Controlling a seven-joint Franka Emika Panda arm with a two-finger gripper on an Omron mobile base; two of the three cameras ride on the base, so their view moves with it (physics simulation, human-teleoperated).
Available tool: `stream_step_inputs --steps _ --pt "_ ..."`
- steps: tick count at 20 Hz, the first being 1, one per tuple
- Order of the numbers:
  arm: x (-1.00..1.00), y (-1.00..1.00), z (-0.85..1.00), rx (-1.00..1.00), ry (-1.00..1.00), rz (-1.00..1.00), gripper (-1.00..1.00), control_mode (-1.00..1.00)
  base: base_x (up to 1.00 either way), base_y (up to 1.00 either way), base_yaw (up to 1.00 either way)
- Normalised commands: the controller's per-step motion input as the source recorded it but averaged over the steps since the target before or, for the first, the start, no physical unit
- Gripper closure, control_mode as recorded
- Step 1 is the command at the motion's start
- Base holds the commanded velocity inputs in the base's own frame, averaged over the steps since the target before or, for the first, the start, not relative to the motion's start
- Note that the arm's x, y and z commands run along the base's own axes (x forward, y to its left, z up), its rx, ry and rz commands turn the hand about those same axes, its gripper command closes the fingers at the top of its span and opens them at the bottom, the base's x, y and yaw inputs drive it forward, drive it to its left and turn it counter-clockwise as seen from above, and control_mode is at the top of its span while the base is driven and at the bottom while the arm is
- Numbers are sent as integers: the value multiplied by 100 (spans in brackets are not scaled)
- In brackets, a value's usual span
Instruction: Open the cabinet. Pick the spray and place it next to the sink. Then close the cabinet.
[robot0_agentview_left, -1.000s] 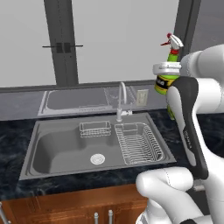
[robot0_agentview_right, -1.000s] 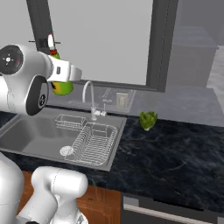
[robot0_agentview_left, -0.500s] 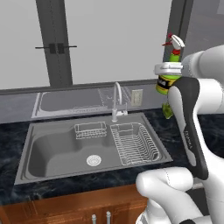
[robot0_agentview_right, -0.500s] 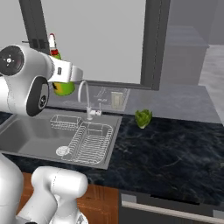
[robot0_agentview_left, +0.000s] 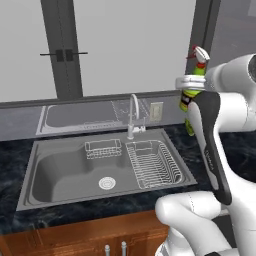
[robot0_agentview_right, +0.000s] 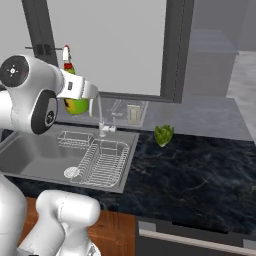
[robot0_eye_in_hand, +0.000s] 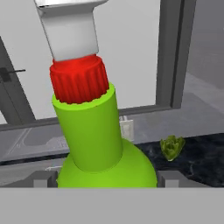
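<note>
1. The pincer (robot0_eye_in_hand: 107, 177) clamps the spray (robot0_eye_in_hand: 98, 140) at its wide green body, one dark finger tip (robot0_eye_in_hand: 43, 178) on each side of the bottle; jaws stand wide around it.
2. In the hand view the spray is upright between the tips, with a red ribbed collar and a white trigger nozzle above the green neck.
3. In the left base view the spray (robot0_agentview_left: 193, 82) is held in the air, up and to the right of the sink (robot0_agentview_left: 60, 175), well above the bench (robot0_agentview_left: 15, 150); its yellow-and-black label shows below the white band of the pincer (robot0_agentview_left: 187, 82).
4. In the right base view the spray (robot0_agentview_right: 74, 102) hangs above the sink (robot0_agentview_right: 30, 155), just left of the faucet (robot0_agentview_right: 100, 115), partly hidden by the arm.
5. The sink holds a wire dish rack (robot0_agentview_left: 152, 162) in its right part and a small wire basket (robot0_agentview_left: 102, 148) at the back; the drain (robot0_agentview_left: 106, 183) sits in the basin floor.
6. The faucet (robot0_agentview_left: 133, 117) stands at the back edge of the sink, with a shiny wall behind it.
7. A small leafy green thing (robot0_agentview_right: 163, 135) lies on the dark bench (robot0_agentview_right: 200, 170) to the right of the sink, apart from it.
8. A wall outlet (robot0_agentview_left: 156, 111) is just right of the faucet, behind the sink.
</note>
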Motion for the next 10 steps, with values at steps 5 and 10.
stream_step_inputs --steps 5,10 --pt "8 -45 -13 1 13 -11 100 -100 0 0 0" --pt "23 -59 -18 0 1 -2 100 -100 0 0 0"
